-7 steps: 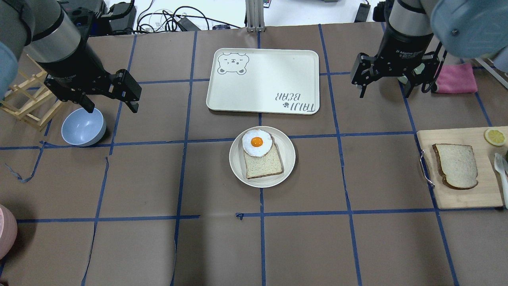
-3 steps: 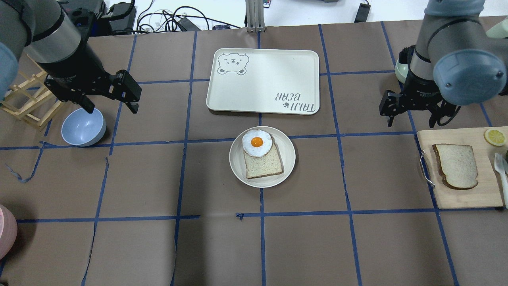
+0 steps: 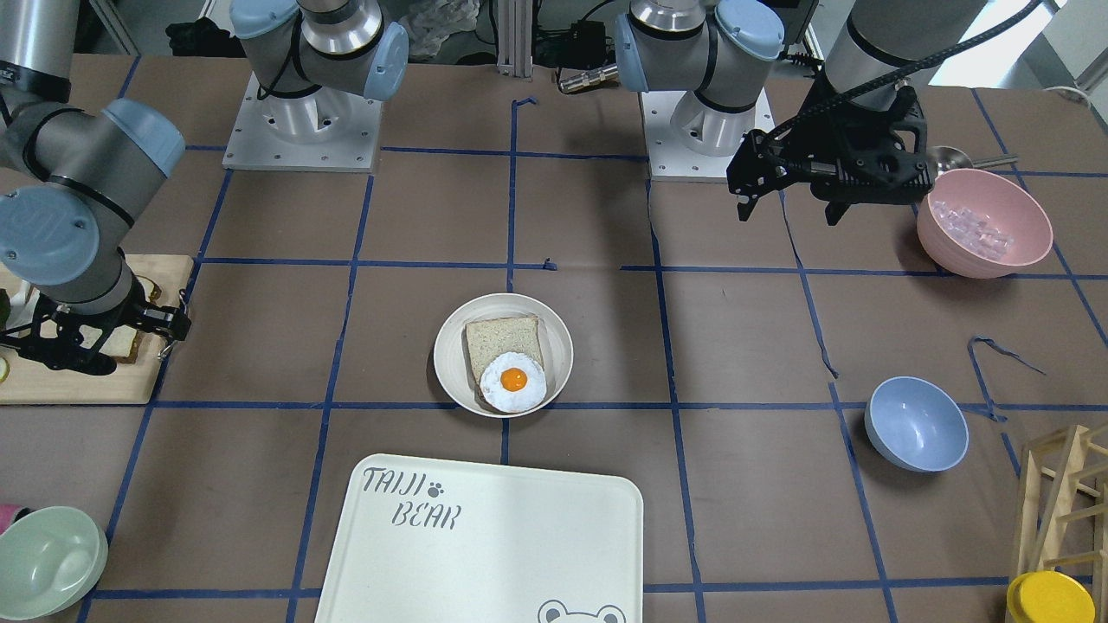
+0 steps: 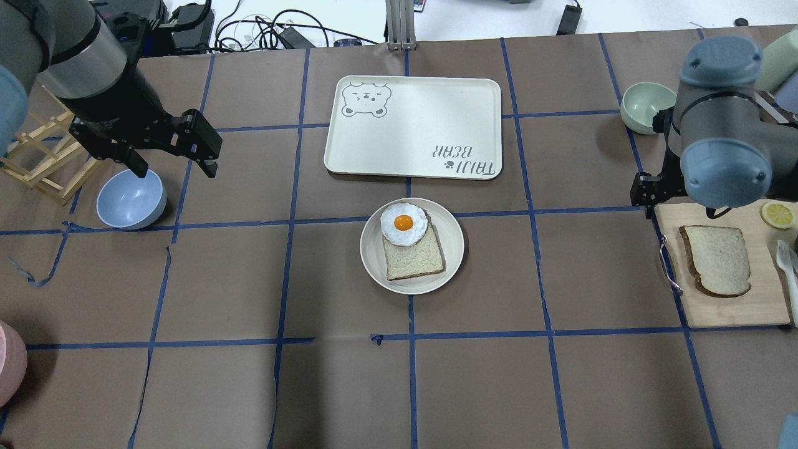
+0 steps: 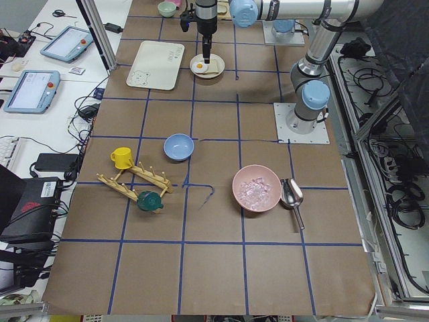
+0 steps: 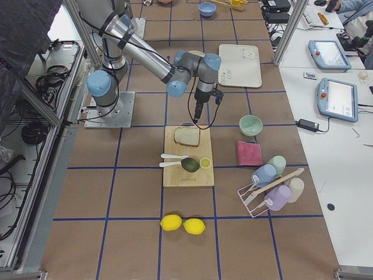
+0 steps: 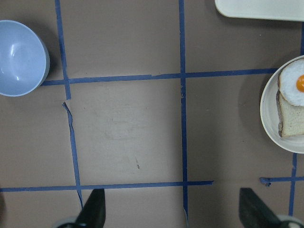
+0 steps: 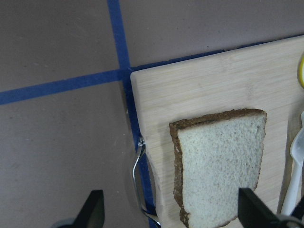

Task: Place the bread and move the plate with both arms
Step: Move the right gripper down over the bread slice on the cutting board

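The bread point(image 4: 717, 260), a slice with a dark crust, lies on a wooden cutting board point(image 4: 729, 308) at the right. It also shows in the right wrist view point(image 8: 218, 166). My right gripper point(image 8: 172, 211) is open and empty, hovering above the board's handle edge beside the bread; it also shows in the front view point(image 3: 99, 350). The cream plate point(image 4: 453, 249) sits mid-table and holds a squarer slice point(image 4: 414, 257) with a fried egg point(image 4: 404, 224) on it. My left gripper point(image 4: 176, 168) is open and empty, high above the table next to a blue bowl point(image 4: 131, 199).
The TAIJI BEAR tray point(image 4: 413, 127) lies beyond the plate. A green bowl point(image 4: 648, 106) sits behind the right arm. A lemon slice point(image 4: 777, 215) and a white spoon point(image 4: 787, 262) lie on the board. A wooden rack point(image 4: 37, 156) is at the far left, and a pink bowl of ice point(image 3: 984, 223) is near the left arm.
My right arm has swung right and down, bringing its gripper from high above the table to the cutting board's edge. The left arm has not moved.
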Controlling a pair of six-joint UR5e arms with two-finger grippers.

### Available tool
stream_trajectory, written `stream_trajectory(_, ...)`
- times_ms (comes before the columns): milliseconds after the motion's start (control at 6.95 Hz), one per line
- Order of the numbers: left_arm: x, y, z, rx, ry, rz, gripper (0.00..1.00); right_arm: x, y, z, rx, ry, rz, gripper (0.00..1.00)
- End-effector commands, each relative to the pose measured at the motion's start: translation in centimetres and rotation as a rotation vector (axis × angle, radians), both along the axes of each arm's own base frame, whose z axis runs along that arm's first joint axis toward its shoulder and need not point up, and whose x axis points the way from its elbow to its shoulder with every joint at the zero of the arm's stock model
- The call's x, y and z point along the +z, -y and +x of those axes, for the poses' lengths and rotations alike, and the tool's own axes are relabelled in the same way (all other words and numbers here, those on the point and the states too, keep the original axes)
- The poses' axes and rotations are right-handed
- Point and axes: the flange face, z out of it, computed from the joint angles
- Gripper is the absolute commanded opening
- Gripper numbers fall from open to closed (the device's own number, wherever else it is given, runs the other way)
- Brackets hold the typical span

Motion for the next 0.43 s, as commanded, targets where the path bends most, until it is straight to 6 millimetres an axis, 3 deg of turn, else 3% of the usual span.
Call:
stream_trajectory(0, 0.0, 0.0, 0.0, 0.0, 0.0, -0.002, 1.0, -1.8, -0.6, -1.3, 0.015, -0.029, 0.059, 0.78)
stream_trajectory(288, 0.0, 0.0, -0.1, -0.023, -0.002, 0.0, 1.0, -3.0, -1.8, -1.3, 0.012, -0.055, 0.093, 0.72)
